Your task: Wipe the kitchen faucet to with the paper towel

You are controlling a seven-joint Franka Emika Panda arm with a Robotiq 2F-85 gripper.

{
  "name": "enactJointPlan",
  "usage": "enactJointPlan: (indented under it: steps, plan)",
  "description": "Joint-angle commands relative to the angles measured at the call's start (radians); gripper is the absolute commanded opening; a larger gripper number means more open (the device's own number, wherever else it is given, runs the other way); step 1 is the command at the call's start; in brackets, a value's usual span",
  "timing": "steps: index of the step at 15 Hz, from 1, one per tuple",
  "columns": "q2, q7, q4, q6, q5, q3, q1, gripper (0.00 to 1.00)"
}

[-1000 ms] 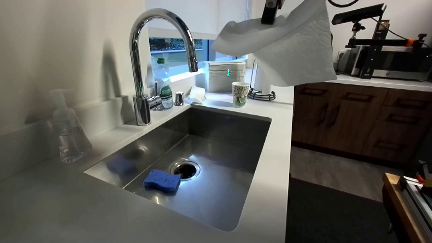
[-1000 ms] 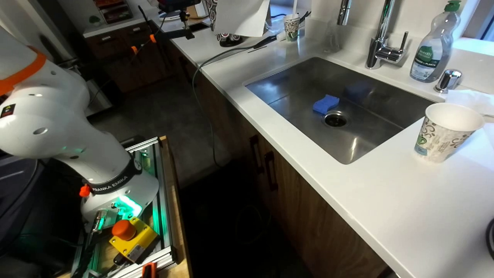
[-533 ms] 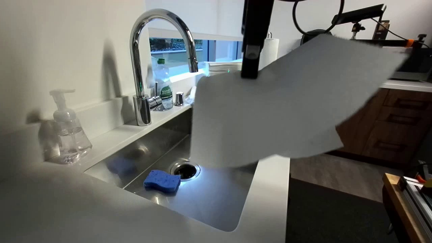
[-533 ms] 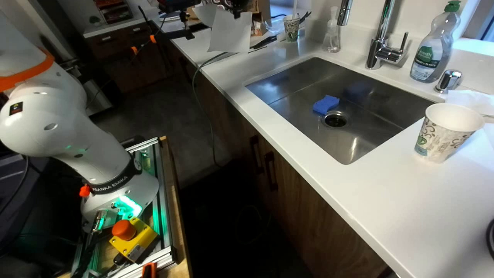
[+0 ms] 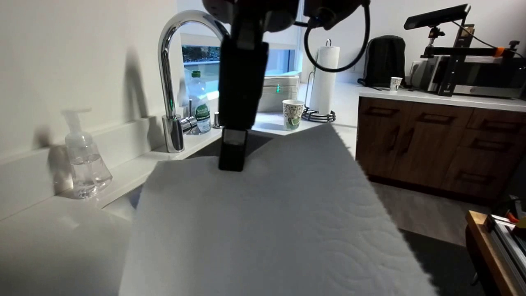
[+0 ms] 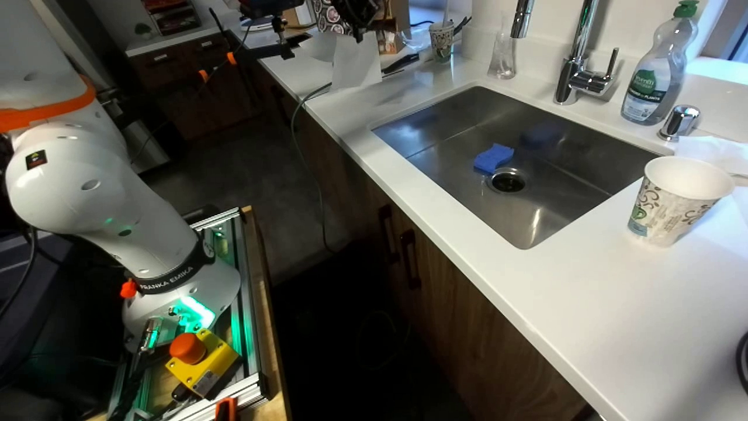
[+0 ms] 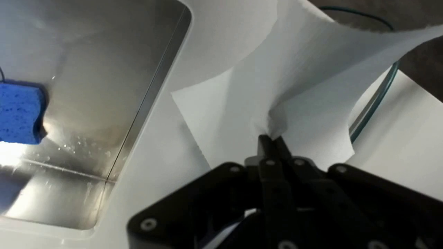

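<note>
In an exterior view I read clock hours from the drain (image 6: 508, 180) of the sink (image 6: 561, 193). At nine o'clock stands my white arm (image 6: 117, 204); at eight, an orange button (image 6: 187, 348). Between ten and eleven hangs my gripper (image 6: 357, 38), clamped tight on the paper towel (image 6: 357, 65). The wrist view gives me its fingertips (image 7: 264, 143) drawn together on a crease of the towel, which droops over the counter (image 6: 584, 292); whether it touches down I can't tell. The blue sponge (image 6: 494, 158) lies in the sink just beside the drain, at eleven. At twelve a clear pump bottle (image 6: 502, 64) stands upright. At one rises the chrome faucet (image 6: 574, 64), the towel well apart from it. The green-capped soap bottle (image 6: 651, 76) stands near it at two, and a paper cup (image 6: 672, 202) at three.
</note>
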Motion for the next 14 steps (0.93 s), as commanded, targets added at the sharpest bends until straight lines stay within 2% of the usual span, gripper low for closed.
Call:
enactJointPlan:
  steps: [1,4,7,14]
  plan:
    - [0.08,-0.061,0.094,0.02,-0.037,0.001,-0.005,0.0]
    - [0.139,-0.147,0.143,0.027,-0.032,0.017,-0.001,0.0]
    - [0.204,-0.101,0.169,0.123,-0.116,0.008,0.019,0.0]
    - [0.394,-0.084,0.295,0.287,-0.153,0.029,0.064,0.0]
